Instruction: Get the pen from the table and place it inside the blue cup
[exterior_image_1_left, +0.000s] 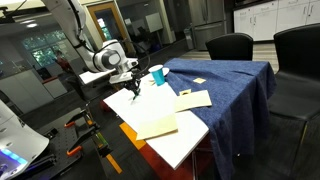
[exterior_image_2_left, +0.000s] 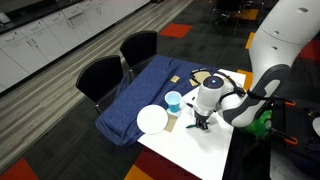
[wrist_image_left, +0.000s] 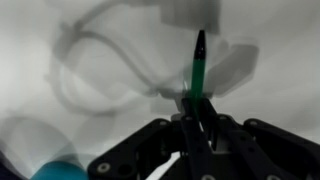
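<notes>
In the wrist view the gripper (wrist_image_left: 197, 112) is clamped on the pen (wrist_image_left: 199, 65). Its dark fingers (wrist_image_left: 165, 140) press the pen's lower end from both sides, and the green-black shaft runs out beyond them over the bare white top of the table (wrist_image_left: 90, 110). Whether the pen's tip touches the top I cannot tell. The blue cup (wrist_image_left: 60, 172) shows at the lower left corner of that view, apart from the pen.

In an exterior view a tan paper sheet (exterior_image_1_left: 155, 126) lies by the nearest corner of the table. A second tan sheet (exterior_image_1_left: 193, 99) lies behind it, at the hem of the dark blue cloth (exterior_image_1_left: 225, 85). The gripper hangs over the white strip along the table's edge on the arm's side. The cup stands upright just beyond it, near the cloth's border. Past the far edge stand two black chairs (exterior_image_1_left: 230, 46).
</notes>
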